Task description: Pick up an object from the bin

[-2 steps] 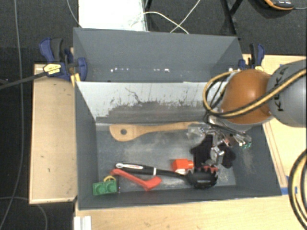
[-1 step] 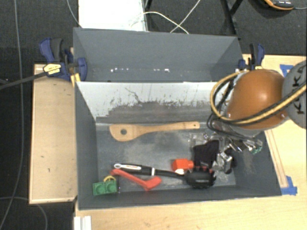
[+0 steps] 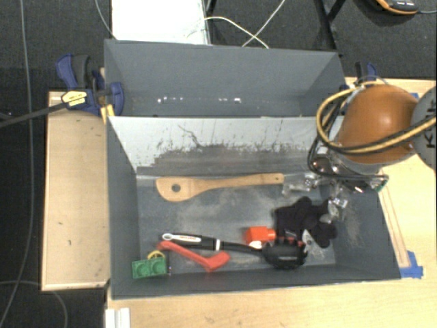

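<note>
My gripper (image 3: 334, 201) hangs low over the right part of the bin, under the arm's orange dome. Its tip is at the upper right edge of a black crumpled soft thing (image 3: 299, 221), touching it or just above it. Just left of the black thing, on the bin floor, lies a small orange and black tool (image 3: 263, 237). A black rounded piece (image 3: 284, 257) lies below that. A long wooden spoon (image 3: 218, 182) stretches across the back of the bin floor, its handle end pointing toward the gripper.
At the front left lie a red toy-like tool, a black utensil with a white and black handle and a green toy block. The bin's sloped back wall rises behind the spoon. The arm and its cables cover the bin's right rim.
</note>
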Tool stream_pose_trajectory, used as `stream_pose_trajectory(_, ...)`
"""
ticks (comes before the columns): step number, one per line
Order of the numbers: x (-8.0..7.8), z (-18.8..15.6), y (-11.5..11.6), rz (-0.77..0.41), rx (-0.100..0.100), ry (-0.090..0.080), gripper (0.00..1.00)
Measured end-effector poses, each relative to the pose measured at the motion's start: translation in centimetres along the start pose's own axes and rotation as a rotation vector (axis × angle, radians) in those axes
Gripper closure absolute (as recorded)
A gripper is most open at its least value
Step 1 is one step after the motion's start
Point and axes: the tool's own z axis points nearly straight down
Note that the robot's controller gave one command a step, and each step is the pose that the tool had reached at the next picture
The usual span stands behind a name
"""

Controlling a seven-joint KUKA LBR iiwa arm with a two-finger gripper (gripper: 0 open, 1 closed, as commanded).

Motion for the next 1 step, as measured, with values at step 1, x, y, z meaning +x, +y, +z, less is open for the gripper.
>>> stream_pose_trajectory(1, 0.1, 2.95, -1.75, -0.253, 0.006, -0.008, 0.0)
